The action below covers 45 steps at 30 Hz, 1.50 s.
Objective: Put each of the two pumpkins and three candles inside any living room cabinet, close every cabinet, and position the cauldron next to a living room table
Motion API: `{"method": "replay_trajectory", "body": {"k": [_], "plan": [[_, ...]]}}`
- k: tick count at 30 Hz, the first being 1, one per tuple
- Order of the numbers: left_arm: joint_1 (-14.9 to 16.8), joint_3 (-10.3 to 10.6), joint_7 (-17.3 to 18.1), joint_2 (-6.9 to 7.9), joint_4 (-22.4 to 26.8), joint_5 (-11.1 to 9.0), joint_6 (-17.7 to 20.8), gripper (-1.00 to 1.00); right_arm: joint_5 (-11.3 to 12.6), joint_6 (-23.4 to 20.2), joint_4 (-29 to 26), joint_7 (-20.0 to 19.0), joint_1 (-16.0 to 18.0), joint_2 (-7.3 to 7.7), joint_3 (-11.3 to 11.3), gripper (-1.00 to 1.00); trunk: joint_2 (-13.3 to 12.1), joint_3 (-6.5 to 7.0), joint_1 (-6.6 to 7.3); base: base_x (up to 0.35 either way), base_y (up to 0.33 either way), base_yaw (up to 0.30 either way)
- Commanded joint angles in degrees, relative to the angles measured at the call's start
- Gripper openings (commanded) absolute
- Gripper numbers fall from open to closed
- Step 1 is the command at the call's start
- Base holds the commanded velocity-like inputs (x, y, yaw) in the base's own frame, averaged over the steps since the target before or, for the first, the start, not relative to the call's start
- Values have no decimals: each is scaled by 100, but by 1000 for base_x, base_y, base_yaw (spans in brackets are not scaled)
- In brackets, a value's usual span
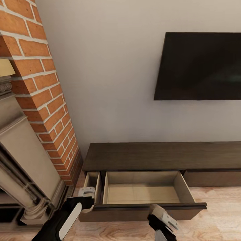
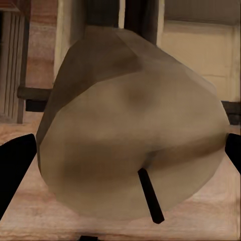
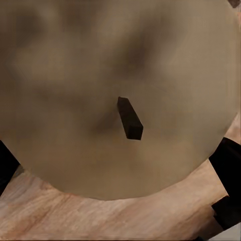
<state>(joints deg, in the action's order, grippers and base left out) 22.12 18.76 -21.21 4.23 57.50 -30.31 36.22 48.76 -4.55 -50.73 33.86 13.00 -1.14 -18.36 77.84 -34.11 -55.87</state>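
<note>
Both tools are each clamped on a candle, left tool (image 1: 87, 197) and its candle (image 2: 130, 130), right tool (image 1: 163, 217) and candle (image 3: 115, 95), right at the cabinet's (image 1: 160, 155) pulled-out drawer (image 1: 144, 192).

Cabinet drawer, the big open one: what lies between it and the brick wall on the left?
In the head view, a narrow open drawer sits between the wide open drawer and the brick wall. The left gripper, holding a candle, hovers at its front.

Dark flat television (image 1: 198, 66) mounted on the pale wall (image 1: 110, 83), toward the wall's right edge. Red brick chimney column (image 1: 40, 83) along the wall's left edge, with a carved beige fireplace surround (image 1: 23, 160) in front. Light wood-grain floor (image 1: 214, 224) below.
</note>
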Motion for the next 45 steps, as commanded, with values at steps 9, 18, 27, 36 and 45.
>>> {"method": "replay_trajectory", "body": {"k": [9,18,27,36,45], "plan": [[-38,-470,-109,61,2109,-96,1991,-100,95,-2788,-3060,1702,-24,33,-63,-100,3,-7,0,0,0,0],[916,-506,-279,-626,408,-82,1956,-100,101,-3918,-3204,1941,166,-4,124,-100,3,-7,0,0,0,0],[1334,-502,-329,-1011,-271,-37,1624,-100,128,-4182,-2598,1940,953,-17,126,-100,3,-7,0,0,0,0],[1356,-507,-324,-1022,-457,-44,1322,-100,135,-4418,-2390,1921,1160,-33,129,-100,3,-7,0,47,-89,0],[1356,-485,-337,-1050,-485,-62,1275,-100,123,-4928,-2174,1948,1470,-41,110,-100,3,-7,0,99,-108,0]]}}
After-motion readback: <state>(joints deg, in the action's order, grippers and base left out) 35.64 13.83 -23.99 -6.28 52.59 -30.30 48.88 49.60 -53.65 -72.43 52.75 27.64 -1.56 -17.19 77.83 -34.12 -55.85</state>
